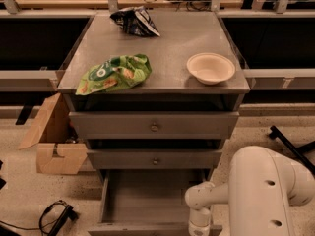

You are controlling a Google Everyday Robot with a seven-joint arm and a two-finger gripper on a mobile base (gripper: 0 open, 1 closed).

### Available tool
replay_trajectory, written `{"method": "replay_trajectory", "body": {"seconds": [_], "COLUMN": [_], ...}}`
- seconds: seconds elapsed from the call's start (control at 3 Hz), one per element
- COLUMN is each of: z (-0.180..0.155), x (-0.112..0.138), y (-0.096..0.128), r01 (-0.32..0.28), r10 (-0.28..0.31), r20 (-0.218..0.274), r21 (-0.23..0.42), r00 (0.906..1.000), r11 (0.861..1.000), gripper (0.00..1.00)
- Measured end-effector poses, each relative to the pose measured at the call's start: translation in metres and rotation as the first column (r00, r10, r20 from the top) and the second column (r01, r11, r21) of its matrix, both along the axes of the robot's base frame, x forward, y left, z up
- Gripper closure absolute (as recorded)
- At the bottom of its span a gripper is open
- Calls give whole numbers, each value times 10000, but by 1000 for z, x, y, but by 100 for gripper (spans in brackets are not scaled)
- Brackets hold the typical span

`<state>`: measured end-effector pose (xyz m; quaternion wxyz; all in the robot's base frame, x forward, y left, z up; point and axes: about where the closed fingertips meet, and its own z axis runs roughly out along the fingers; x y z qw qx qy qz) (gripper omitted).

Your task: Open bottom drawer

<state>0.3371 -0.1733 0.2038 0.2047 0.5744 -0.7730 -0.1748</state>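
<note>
Since the bottom drawer (147, 196) stands pulled well out from under the shut middle drawer (155, 159), its plain grey floor bare, the task looks nearly done. The white arm (266, 191) drops its wrist at the drawer's front right corner. The gripper lies below the picture's edge, so its hold cannot be told. Left of the drawer, a cardboard box (54, 144) and a black cable (55, 217) lie apart from it, leaving that side free.

Bottom drawer (147, 198): grey metal, pulled out well forward of middle drawer (123, 159), plain grey inside showing. Claw hidden below the frame edge, at the bottom drawer's front right corner.
</note>
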Motion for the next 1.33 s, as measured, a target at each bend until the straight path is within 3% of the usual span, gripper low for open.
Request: {"method": "replay_trajectory", "body": {"seconds": [1.33], "z": [3], "x": [-2], "y": [-2], "r01": [-26], "r10": [27], "r20": [-291], "r21": [10], "r00": [9996], "r11": [10000], "gripper": [100]}}
